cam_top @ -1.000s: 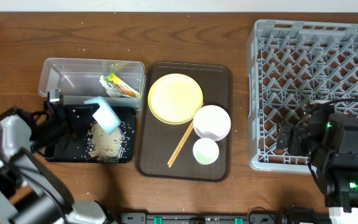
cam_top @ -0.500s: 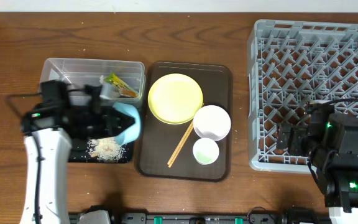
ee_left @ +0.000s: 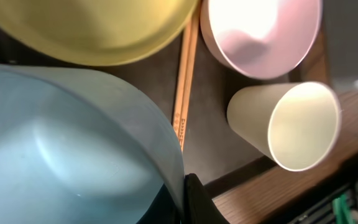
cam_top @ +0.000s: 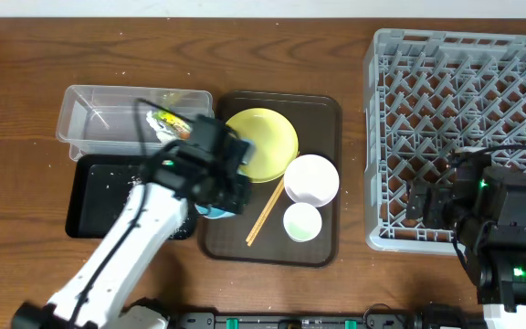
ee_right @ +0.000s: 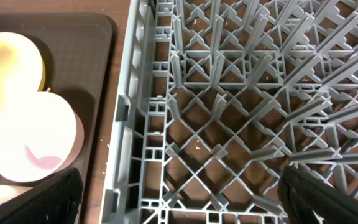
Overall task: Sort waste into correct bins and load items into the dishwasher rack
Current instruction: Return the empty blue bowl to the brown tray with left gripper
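Note:
My left gripper (ee_left: 186, 198) is shut on the rim of the light blue bowl (ee_left: 61, 143), held over the left edge of the brown serving tray (cam_top: 327, 108). Overhead, only a sliver of the bowl (cam_top: 212, 212) shows under the arm. On the tray lie the yellow plate (cam_top: 265, 137), white bowl (cam_top: 311, 179), pale cup (cam_top: 301, 222) and chopsticks (cam_top: 265, 212). The wrapper (cam_top: 173, 123) lies in the clear tub (cam_top: 89, 119). White crumbs (cam_top: 128, 185) dot the black tray (cam_top: 94, 206), partly hidden by my arm. My right gripper (ee_right: 179, 208) stands open over the front-left of the grey rack (cam_top: 464, 119).
The tub sits behind the black tray at the left, the brown tray in the middle, the rack at the right. Bare wooden table runs along the back and between the brown tray and the rack. My left arm crosses the black tray diagonally.
My left arm has swung right from over the black tray, carrying the blue bowl to the brown tray's left edge. The right arm has not moved.

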